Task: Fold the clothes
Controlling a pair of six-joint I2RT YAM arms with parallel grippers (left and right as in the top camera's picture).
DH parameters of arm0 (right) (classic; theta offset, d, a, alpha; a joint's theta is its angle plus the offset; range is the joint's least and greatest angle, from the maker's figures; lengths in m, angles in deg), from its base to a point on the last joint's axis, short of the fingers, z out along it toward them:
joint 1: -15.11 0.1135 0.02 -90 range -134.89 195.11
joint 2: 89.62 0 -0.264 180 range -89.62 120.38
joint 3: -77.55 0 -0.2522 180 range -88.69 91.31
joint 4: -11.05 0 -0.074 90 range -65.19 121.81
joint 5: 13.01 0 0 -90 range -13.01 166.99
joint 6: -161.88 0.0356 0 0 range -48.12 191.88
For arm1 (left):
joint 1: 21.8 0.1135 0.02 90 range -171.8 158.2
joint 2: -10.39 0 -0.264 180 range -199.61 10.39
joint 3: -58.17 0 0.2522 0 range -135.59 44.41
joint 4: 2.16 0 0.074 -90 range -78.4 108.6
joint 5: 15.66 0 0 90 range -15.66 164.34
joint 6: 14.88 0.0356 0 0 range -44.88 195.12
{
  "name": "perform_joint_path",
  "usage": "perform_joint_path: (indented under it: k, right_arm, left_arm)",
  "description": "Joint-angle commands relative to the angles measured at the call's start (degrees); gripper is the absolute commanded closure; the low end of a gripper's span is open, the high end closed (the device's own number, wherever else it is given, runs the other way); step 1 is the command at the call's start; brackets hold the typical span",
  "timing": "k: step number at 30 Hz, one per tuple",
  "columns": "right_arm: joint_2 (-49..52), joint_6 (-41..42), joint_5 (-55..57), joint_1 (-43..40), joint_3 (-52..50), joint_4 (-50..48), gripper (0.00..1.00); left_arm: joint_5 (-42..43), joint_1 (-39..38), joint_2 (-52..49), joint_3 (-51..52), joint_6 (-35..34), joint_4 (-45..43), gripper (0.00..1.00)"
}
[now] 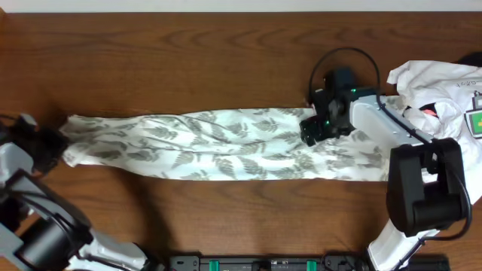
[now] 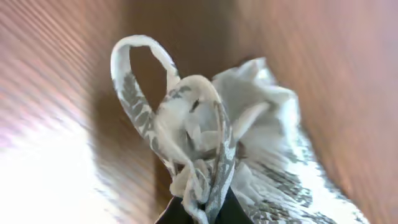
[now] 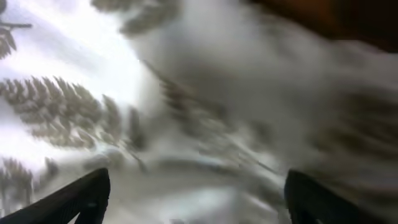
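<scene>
Pinching the bunched left end of the leaf-print garment, the left gripper is clamping tight on it (a fabric loop is sticking up). The right gripper is hanging over the garment's right part with fingers spread apart. The garment is lying stretched across the wooden table, near a white clothing pile.

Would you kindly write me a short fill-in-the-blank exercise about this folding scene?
1. The long white fabric with grey fern-leaf print lies stretched across the brown ____ table.
2. In the overhead view, the left gripper clamps the fabric's bunched ____ end.
3. The right gripper, poised over the fabric, has its jaws ____.
Missing words: wooden; left; open.
</scene>
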Motion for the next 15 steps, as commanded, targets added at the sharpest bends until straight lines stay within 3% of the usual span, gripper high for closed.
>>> perform_joint_path:
  k: [1,15]
  right_arm:
    - [-4.81,0.37,-0.94,0.46,5.01,1.68,0.12]
    - [-10.91,4.37,-0.92,-1.38,6.88,5.38,0.12]
  left_arm:
    - [-5.70,0.46,3.41,-0.59,-1.75,-0.61,0.94]
    - [-15.32,2.67,4.85,-15.21,-2.23,5.14,0.94]
